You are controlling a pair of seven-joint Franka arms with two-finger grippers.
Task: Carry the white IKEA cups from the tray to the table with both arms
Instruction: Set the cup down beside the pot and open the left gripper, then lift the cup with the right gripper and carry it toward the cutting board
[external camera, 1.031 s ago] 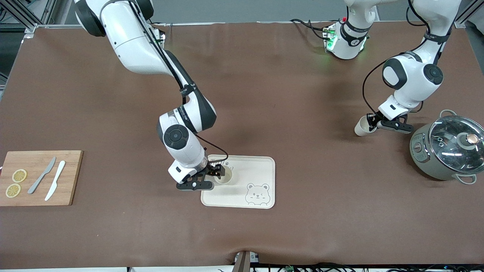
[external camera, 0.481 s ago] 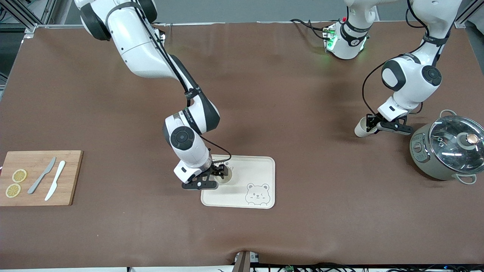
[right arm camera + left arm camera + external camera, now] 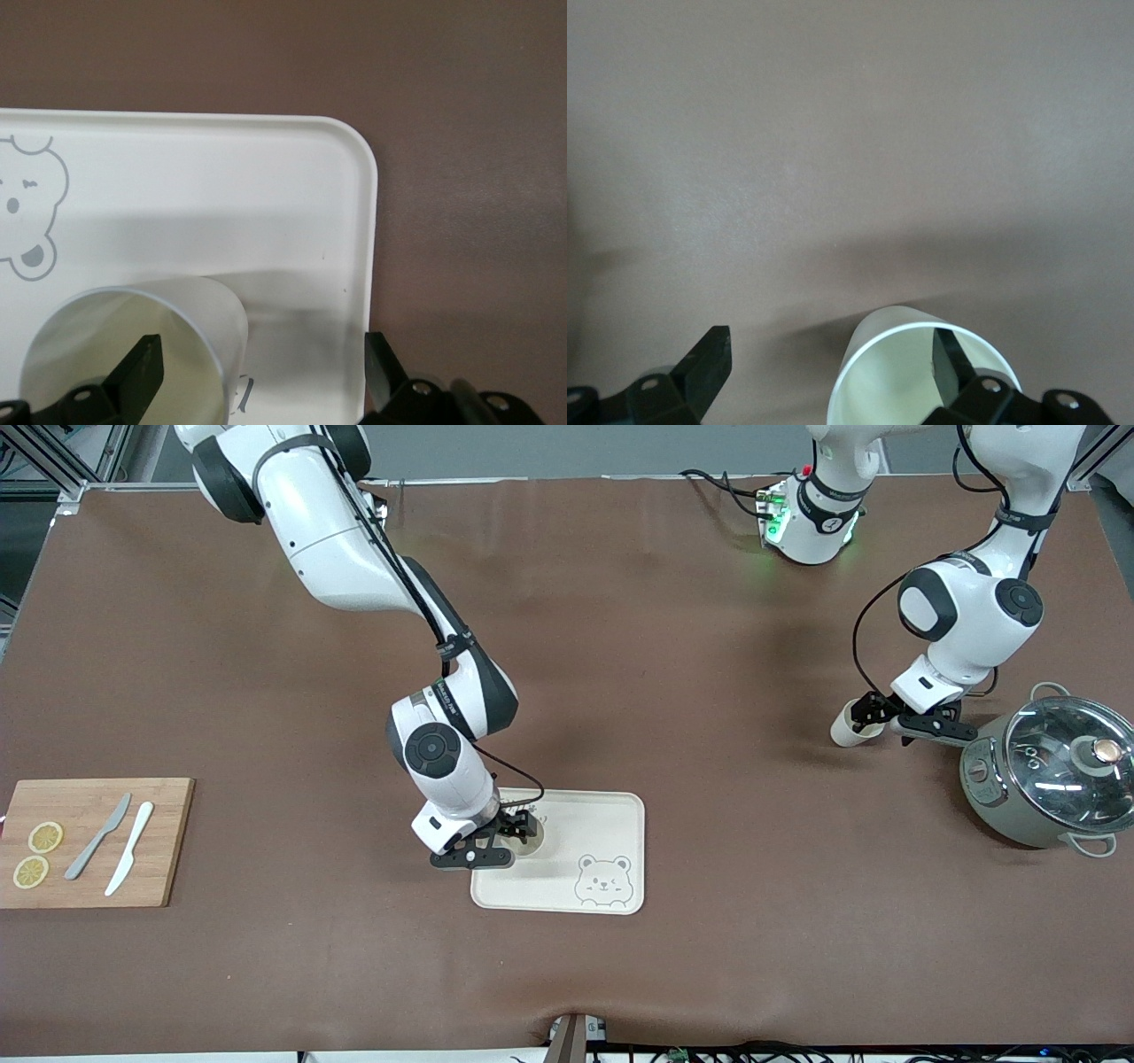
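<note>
Standing upright in the bear tray (image 3: pixel 611 815), one cup (image 3: pixel 524 838), right gripper (image 3: pixel 509 835) straddling its rim with fingers spread apart. Resting on the table near the pot (image 3: pixel 1050 771), the other cup (image 3: pixel 852 724), left gripper (image 3: pixel 873 716) at its rim, fingers wide, one inside.

Two glossy white robot arms, the right arm (image 3: pixel 354 576) at upper left of the frame and the left arm (image 3: pixel 970 607) at upper right, have rounded segments, black joint bands and round black caps. Thin black cables run along each. Small black grippers end them. A base glows green.
</note>
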